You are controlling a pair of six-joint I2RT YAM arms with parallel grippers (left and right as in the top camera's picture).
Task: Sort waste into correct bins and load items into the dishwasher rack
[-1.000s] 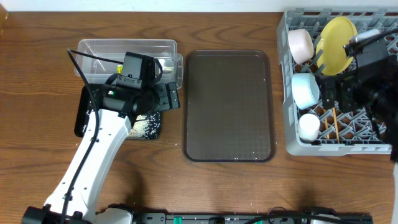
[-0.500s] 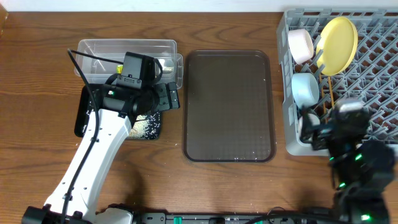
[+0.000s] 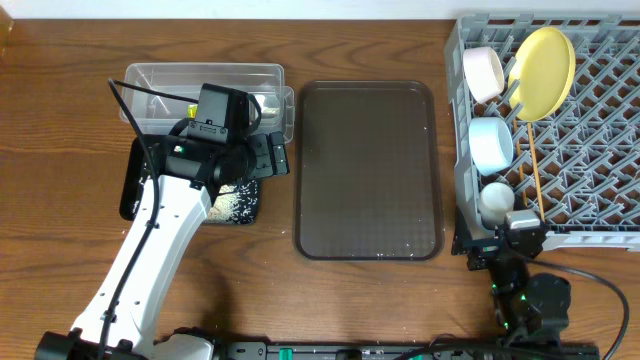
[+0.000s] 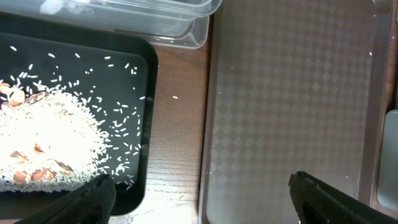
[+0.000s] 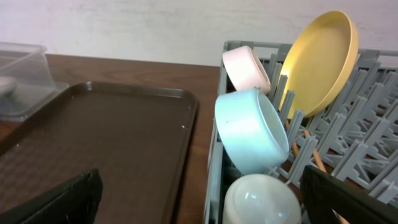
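The grey dishwasher rack (image 3: 600, 130) at the right holds the yellow plate (image 3: 543, 70), the pinkish bowl (image 3: 483, 72), the light blue bowl (image 3: 491, 145), the white cup (image 3: 494, 198) and the chopsticks (image 3: 533, 170). My right gripper (image 3: 505, 238) is open and empty, low at the rack's front left corner; the cup (image 5: 261, 199) and blue bowl (image 5: 252, 130) show between its fingers (image 5: 202, 208). My left gripper (image 4: 199, 199) is open and empty between the black tray (image 4: 149, 124) with rice (image 4: 50, 143) and the brown tray. The clear tub (image 3: 200, 85) shows a yellow speck; the wrapper is otherwise hidden.
The large dark brown serving tray (image 3: 368, 170) lies in the middle, with a few crumbs on it. The left arm crosses over the black tray (image 3: 140, 190) and the tub. The rack's right half is open grid. Bare wood lies in front.
My right arm has drawn back from over the rack to low at the rack's front left corner. The left arm has not moved.
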